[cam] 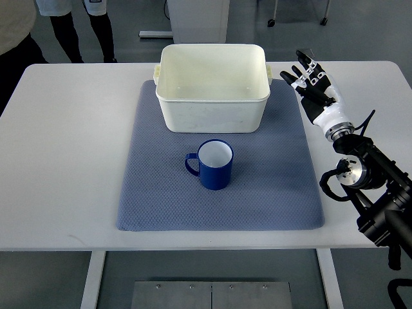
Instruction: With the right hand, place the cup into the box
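A blue cup point(214, 165) with a white inside stands upright on the blue-grey mat point(154, 193), its handle pointing left. Behind it on the mat sits the cream plastic box point(212, 106), with nothing in it. My right hand point(309, 76) hovers over the table to the right of the box, fingers spread and holding nothing. Its arm comes in from the lower right. The hand is well away from the cup, up and to the right of it. My left arm does not show.
The white table point(64, 161) carries the mat. People's legs point(80, 29) stand beyond the far left edge, and a white cabinet base point(196, 19) stands behind the box.
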